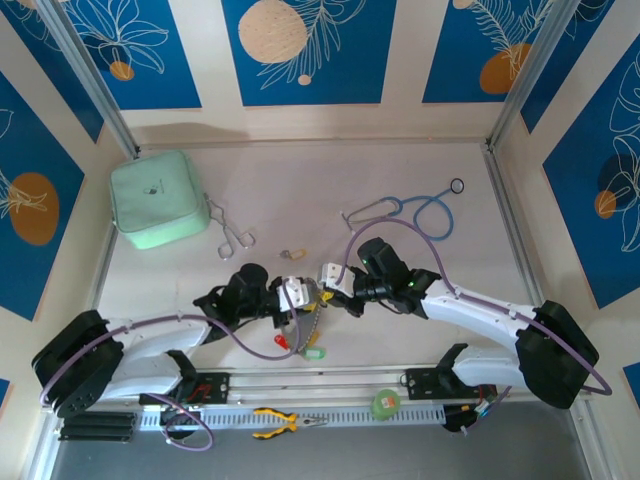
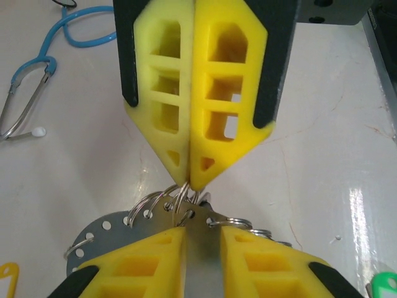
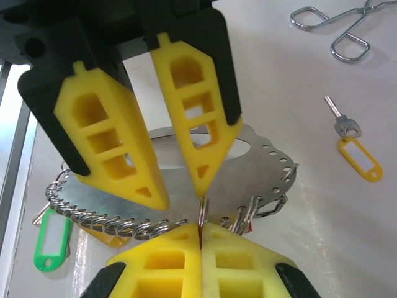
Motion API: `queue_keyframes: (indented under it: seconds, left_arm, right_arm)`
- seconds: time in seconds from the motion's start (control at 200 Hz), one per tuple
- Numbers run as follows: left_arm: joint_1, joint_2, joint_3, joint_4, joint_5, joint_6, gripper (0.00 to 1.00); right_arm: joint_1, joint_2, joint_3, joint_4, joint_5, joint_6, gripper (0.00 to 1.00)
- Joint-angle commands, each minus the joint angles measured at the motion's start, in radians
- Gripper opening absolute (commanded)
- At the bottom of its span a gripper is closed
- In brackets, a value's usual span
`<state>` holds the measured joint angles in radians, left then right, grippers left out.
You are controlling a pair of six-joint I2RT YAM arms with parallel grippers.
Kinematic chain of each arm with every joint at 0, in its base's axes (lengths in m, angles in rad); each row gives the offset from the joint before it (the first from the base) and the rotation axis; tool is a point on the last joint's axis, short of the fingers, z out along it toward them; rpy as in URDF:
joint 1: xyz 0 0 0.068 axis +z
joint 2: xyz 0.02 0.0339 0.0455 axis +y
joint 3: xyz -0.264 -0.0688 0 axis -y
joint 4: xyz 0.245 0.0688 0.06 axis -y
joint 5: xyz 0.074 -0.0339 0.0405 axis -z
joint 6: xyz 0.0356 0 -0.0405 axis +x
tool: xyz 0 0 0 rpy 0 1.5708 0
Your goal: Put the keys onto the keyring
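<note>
Right end effector (image 3: 200,228) pinching keyring (image 3: 254,155), left end effector (image 3: 180,192) parted just opposite

A robot lab test cell: table (image 1: 300,180) boxed by blue leaf-print panels (image 1: 350,60) and aluminium posts (image 1: 88,82).

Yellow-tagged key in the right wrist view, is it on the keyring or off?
Off. The yellow-tagged key lies flat on the table, apart from the keyring.
</note>
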<state>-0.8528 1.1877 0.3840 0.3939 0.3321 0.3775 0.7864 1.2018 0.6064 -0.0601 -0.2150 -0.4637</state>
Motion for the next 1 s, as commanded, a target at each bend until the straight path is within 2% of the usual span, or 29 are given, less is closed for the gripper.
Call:
queue_keyframes:
  seconds: [0.0,0.19,0.32,0.47,0.56,0.62,0.685,0.995]
  left_arm:
    - [0.006,0.016,0.005,0.068,0.028,0.029,0.23]
    - [0.006,0.018,0.013,0.054,-0.015,0.015,0.22]
    - [0.007,-0.002,0.017,0.009,-0.03,0.006,0.14]
    - [0.007,-0.052,0.006,-0.035,-0.035,-0.005,0.12]
    - [0.008,-0.078,-0.003,-0.049,-0.058,-0.007,0.15]
    - [0.007,-0.08,-0.004,-0.04,-0.082,-0.008,0.26]
    - [0.008,-0.065,0.0,-0.028,-0.079,-0.001,0.32]
    - [0.009,0.044,0.041,0.037,-0.022,0.013,0.31]
  right_arm:
    - [0.011,-0.015,0.012,0.032,-0.043,-0.019,0.0]
    - [0.02,-0.016,0.012,0.029,-0.038,-0.026,0.0]
    - [0.024,-0.011,0.016,0.023,-0.009,-0.027,0.0]
    - [0.025,-0.005,0.019,0.015,0.03,-0.029,0.0]
    - [0.025,-0.005,0.021,0.014,0.029,-0.029,0.0]
    - [0.026,-0.005,0.019,0.017,0.022,-0.028,0.0]
    - [0.027,-0.005,0.02,0.02,0.018,-0.027,0.0]
    - [0.037,-0.018,0.015,0.02,0.011,-0.025,0.0]
